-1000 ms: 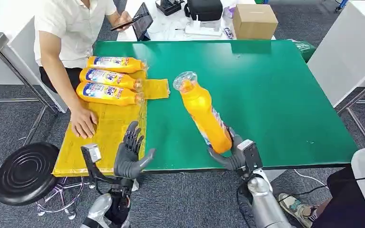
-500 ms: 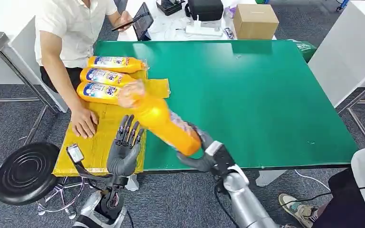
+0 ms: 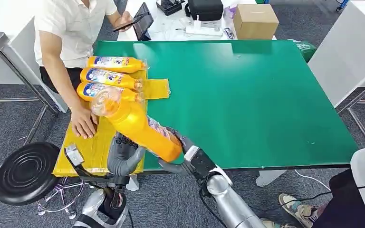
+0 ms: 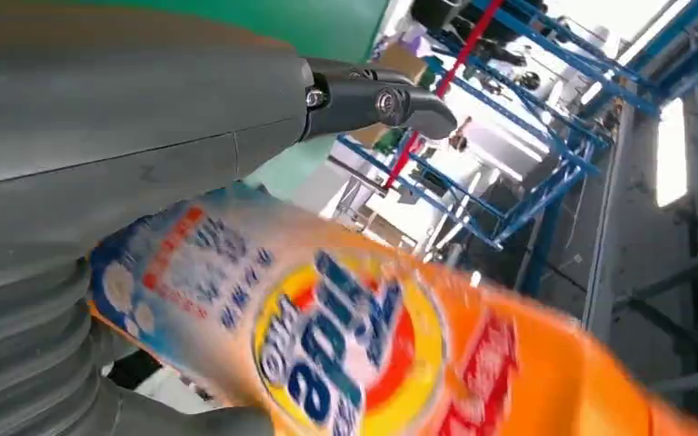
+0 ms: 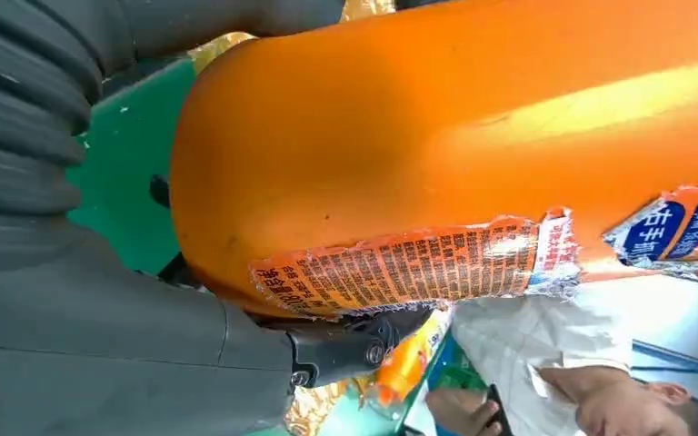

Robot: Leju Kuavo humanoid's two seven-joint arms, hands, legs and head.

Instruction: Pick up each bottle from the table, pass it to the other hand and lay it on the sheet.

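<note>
So the right hand (image 3: 178, 154) has an orange bottle (image 3: 138, 126) gripped around its fat bottom end, fingers wrapped on it, holding it up off the desk (image 3: 266, 95). The bottle is tilted, with the clear cap end pointing up and away toward the person's side, hanging over the near left corner of the green desk and the edge of the yellow sheet (image 3: 97, 137).

The left hand (image 3: 122, 154) is right under and behind the bottle's lower half, palm turned toward it. From the head view the bottle covers most of its fingers, so I can't honestly tell if it's touching or gripping yet. The left wrist view just has the blurry label right up against the grey thumb, with the fingers (image 4: 382, 100) sticking out straight past it, so it looks spread rather than closed, but contact is a toss-up.

The right wrist view is basically all orange plastic with a torn label strip, pressed into the palm.

Three more bottles (image 3: 109, 78) lie side by side at the far end of the sheet, caps pointing right. A person in a white shirt (image 3: 71, 23) sits at the left of the desk, one hand (image 3: 83, 121) flat on the sheet, the other holding a phone (image 3: 128, 21). There's a cardboard box (image 3: 255, 21) past the far edge, and a black stool (image 3: 26, 173) on the floor at the left.
</note>
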